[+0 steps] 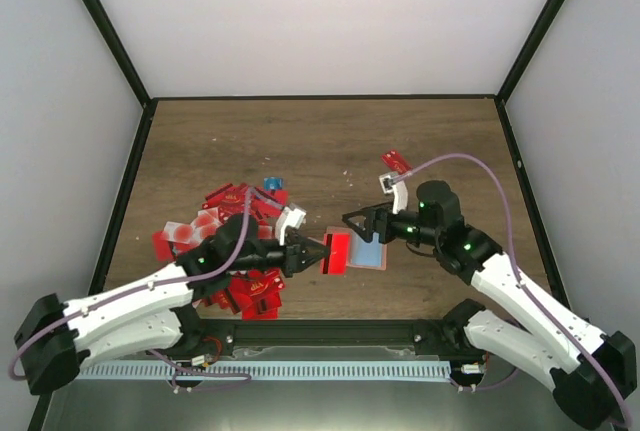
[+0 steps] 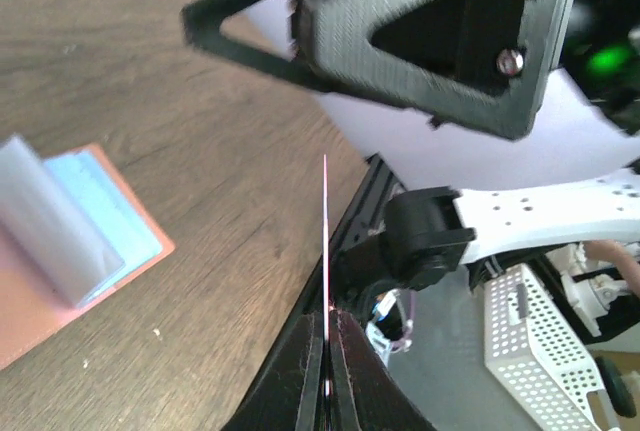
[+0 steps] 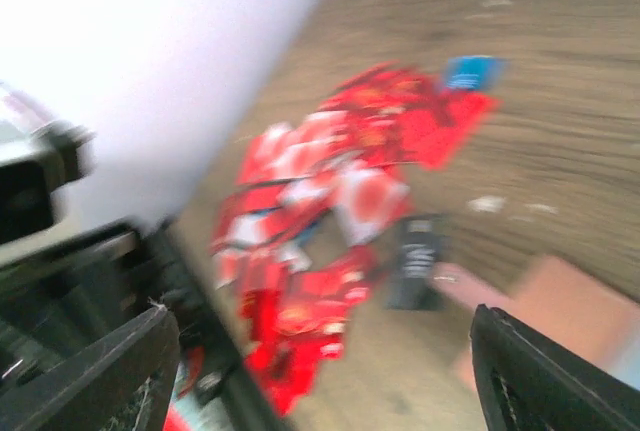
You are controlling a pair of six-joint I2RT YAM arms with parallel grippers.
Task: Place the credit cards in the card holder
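One held card (image 1: 337, 252), one holder (image 1: 371, 254), one pile (image 1: 225, 198).

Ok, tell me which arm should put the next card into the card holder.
Left. The left claw is shut on a red card, right beside the open card holder. The right claw stands open and empty, so it would first need to pick a card from the pile.

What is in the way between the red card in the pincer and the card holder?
Nothing visible. The left pincer holds the red card right beside the open card holder. The right pincer hangs open close by the holder, not between them.
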